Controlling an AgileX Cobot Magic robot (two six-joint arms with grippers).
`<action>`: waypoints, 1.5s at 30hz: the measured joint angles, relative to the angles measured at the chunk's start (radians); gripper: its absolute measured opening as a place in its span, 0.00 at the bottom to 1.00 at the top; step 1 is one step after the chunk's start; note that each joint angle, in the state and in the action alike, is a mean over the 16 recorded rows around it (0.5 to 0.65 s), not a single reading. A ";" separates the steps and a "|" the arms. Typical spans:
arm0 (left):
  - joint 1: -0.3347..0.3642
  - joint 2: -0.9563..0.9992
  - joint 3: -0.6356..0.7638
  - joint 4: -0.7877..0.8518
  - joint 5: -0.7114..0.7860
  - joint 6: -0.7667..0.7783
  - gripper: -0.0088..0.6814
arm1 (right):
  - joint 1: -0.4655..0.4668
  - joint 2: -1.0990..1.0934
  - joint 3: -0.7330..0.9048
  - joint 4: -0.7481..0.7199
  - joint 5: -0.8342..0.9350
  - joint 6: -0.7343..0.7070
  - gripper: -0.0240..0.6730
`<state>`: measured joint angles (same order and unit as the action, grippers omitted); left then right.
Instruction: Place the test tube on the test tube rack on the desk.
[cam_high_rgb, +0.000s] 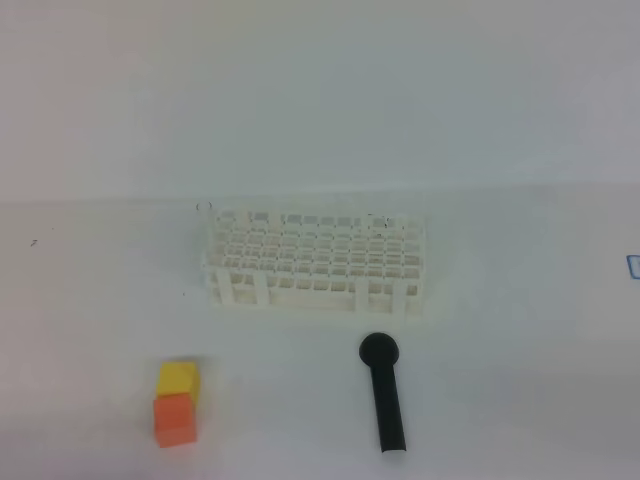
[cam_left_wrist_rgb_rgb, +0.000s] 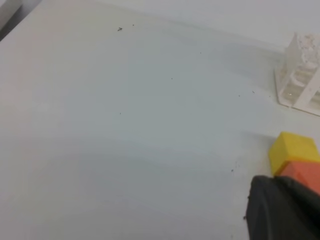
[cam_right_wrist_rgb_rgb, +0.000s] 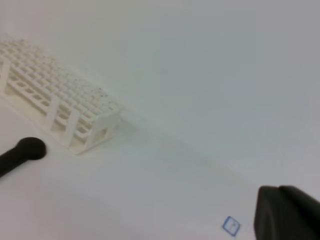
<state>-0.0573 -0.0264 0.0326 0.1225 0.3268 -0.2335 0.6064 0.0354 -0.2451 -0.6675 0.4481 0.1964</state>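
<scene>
White plastic marks our landmark in the exterior high view: the test tube rack (cam_high_rgb: 313, 262) stands upright on the desk (cam_high_rgb: 90, 300), its grid of square holes facing up. In front of the rack and slightly right lies a black round-headed stick (cam_high_rgb: 384, 392), its head toward the rack. In front of the rack and to the left, a yellow cube (cam_high_rgb: 178, 378) touches an orange cube (cam_high_rgb: 174, 420), the yellow one nearer the rack. We cannot make out the test tube against the white surface, and neither arm appears here.

From the left wrist view, we see a corner of the rack (cam_left_wrist_rgb_rgb: 301, 80) at the right edge, with the yellow cube (cam_left_wrist_rgb_rgb: 292, 150) and orange cube (cam_left_wrist_rgb_rgb: 302, 176) nearer the camera. The left gripper (cam_left_wrist_rgb_rgb: 280, 210) shows only as a dark mass; its jaws are closed on nothing visible.

From the right wrist view, the rack (cam_right_wrist_rgb_rgb: 55, 102) lies at upper left, the stick's head (cam_right_wrist_rgb_rgb: 27, 150) just in front of it. A small blue-outlined square mark (cam_right_wrist_rgb_rgb: 231, 225) sits well away from the rack. The right gripper (cam_right_wrist_rgb_rgb: 287, 212) is likewise closed and empty.
</scene>
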 joint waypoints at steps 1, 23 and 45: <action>0.000 0.000 0.000 0.000 -0.001 0.000 0.01 | -0.026 0.000 0.005 -0.003 -0.012 0.006 0.03; -0.002 0.000 0.001 -0.025 -0.004 0.000 0.01 | -0.607 0.001 0.250 0.323 -0.241 0.245 0.03; -0.003 0.000 0.001 -0.048 -0.003 0.000 0.01 | -0.686 -0.034 0.271 0.635 -0.104 -0.229 0.03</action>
<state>-0.0601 -0.0264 0.0336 0.0742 0.3238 -0.2335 -0.0794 0.0018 0.0255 -0.0322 0.3441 -0.0327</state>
